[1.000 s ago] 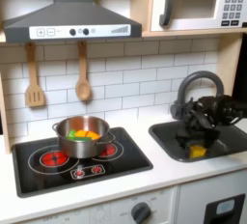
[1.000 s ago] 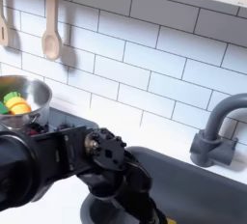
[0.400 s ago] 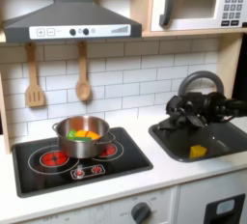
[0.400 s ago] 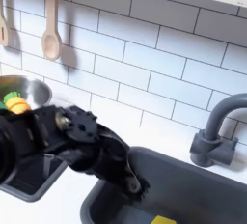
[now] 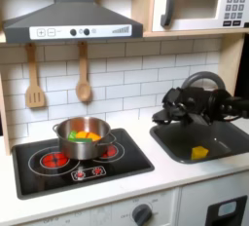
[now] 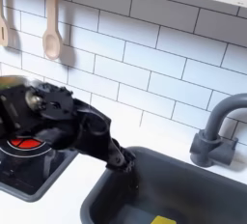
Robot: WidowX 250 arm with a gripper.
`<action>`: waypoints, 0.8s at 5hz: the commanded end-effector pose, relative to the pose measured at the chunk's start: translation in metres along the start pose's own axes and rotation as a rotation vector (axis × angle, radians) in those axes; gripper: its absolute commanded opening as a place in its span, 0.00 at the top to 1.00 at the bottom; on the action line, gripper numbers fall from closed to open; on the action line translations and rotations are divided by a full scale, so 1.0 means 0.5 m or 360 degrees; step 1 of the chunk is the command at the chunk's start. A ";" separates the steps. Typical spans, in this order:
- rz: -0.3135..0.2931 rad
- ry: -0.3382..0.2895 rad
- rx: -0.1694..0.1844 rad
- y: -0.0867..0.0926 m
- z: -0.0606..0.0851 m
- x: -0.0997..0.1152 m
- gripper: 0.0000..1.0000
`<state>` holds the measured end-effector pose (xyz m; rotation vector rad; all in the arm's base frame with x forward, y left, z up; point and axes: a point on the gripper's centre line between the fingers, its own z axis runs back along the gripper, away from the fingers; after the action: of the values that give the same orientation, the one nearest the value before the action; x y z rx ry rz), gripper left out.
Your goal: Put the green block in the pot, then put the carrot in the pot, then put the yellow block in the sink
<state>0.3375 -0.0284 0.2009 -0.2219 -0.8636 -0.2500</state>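
Note:
The yellow block point(image 5: 199, 153) lies on the floor of the dark grey sink point(image 5: 226, 138), touching nothing else. The block's top edge point(image 6: 164, 220) also shows at the bottom of the second exterior view, inside the sink point(image 6: 193, 175). My gripper point(image 5: 165, 118) hangs above the sink's left rim, open and holding nothing. In the second exterior view the gripper point(image 6: 129, 179) points down over the basin's near end. The steel pot point(image 5: 83, 144) stands on the stovetop and holds the orange carrot point(image 5: 90, 135). Beside it is a green piece point(image 5: 77, 133), too small to tell block from leaf.
The curved faucet point(image 5: 206, 80) rises just behind my arm, and the faucet point(image 6: 216, 131) is at the second exterior view's right. The black stovetop point(image 5: 39, 167) has red rings. Two wooden utensils point(image 5: 84, 74) hang on the tiled wall. A microwave point(image 5: 199, 3) sits above.
My gripper has risen out of the sink and drifted toward the first exterior view's left. The yellow block stays behind on the sink floor.

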 end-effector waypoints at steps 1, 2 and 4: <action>0.0185 -0.0043 0.0185 0.099 0.039 -0.005 0.00; 0.0231 0.0048 0.0173 0.131 0.046 -0.019 0.00; 0.0221 -0.0007 0.0184 0.128 0.059 -0.002 0.00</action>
<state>0.3351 0.0405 0.2134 -0.1752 -0.8610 -0.0697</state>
